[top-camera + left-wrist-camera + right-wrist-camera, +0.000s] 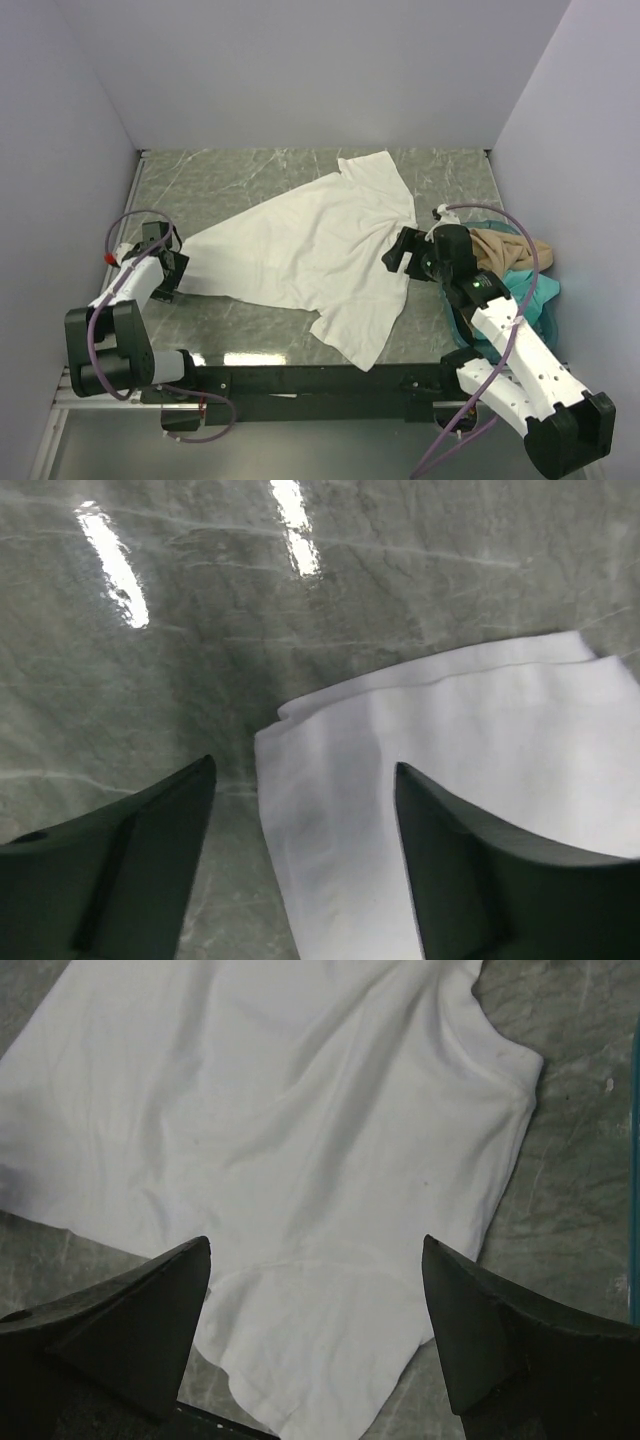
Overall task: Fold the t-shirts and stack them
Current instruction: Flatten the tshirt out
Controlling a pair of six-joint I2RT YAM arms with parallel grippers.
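Dark fingers (pixel 130 880) of the left end effector (pixel 305 770) fill the bottom of the left wrist view. They are spread wide with nothing pinched, and a doubled corner of the white t-shirt (pixel 450 710) lies on the bench (pixel 200 180) below the gap. That shirt is spread flat across the middle of the bench, its long axis running left to right. The hem points toward the left arm, with one sleeve at the far right and another toward the near edge. Its collar is hard to make out among the wrinkles. The right end effector (pixel 316 1245) hangs over the shirt's right side, jaws wide and empty. The tan t-shirt (pixel 510 250) and the teal t-shirt (pixel 535 295) are bunched together at the right edge, partly hidden behind the right arm, their outlines unclear. The left arm is folded at the elbow with its forearm reaching away from the base. The right arm stretches up-left from its base.
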